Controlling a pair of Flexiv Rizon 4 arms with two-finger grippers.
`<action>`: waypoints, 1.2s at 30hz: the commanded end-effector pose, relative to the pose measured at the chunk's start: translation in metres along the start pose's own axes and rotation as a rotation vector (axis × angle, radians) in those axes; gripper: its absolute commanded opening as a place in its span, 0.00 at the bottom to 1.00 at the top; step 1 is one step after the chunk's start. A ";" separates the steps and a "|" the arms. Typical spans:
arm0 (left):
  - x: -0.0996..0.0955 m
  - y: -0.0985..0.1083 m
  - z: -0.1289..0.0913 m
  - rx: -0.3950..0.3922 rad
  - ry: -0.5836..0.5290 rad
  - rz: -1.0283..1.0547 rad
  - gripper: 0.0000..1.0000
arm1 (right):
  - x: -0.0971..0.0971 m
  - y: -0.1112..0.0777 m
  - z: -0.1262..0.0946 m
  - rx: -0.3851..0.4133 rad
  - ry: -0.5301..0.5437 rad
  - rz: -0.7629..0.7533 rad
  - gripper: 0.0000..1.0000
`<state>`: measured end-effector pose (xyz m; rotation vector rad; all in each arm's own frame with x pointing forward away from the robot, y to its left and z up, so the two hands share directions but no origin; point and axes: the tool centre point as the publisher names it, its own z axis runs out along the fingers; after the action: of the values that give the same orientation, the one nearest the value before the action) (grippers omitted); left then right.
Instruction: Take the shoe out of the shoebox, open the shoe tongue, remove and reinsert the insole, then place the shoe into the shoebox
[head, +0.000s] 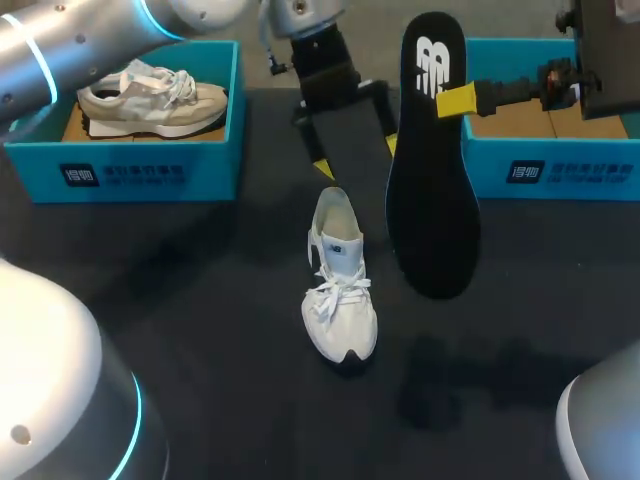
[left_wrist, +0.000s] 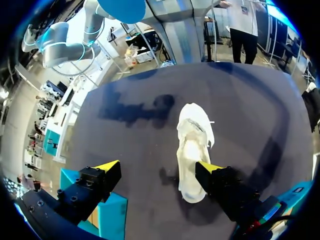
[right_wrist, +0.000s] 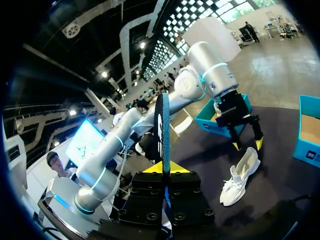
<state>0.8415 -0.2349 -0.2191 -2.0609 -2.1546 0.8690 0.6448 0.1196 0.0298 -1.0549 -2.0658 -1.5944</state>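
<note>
A white shoe stands upright on the dark table, toe toward the front edge. My left gripper hangs open just above and behind its heel, one finger over the heel rim, touching nothing. My right gripper is shut on the heel end of a black insole. The insole hangs in the air to the right of the shoe, toe end down. A teal shoebox lies at the back right, under the right arm.
A second teal shoebox at the back left holds a beige sneaker. Dark tabletop spreads in front of and beside the white shoe.
</note>
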 end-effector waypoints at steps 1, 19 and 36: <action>0.004 -0.002 0.001 -0.004 -0.060 0.002 1.00 | -0.001 0.003 0.004 0.004 0.000 0.001 0.00; -0.019 -0.014 -0.033 -0.083 -0.262 0.066 1.00 | -0.007 0.025 0.003 -0.014 0.015 -0.003 0.00; -0.031 -0.035 -0.073 -0.170 -0.615 0.190 1.00 | -0.035 0.069 0.004 -0.010 0.117 0.230 0.00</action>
<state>0.8497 -0.2410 -0.1281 -2.3384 -2.3467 1.3955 0.6992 0.1102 0.0481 -1.1360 -1.7806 -1.5584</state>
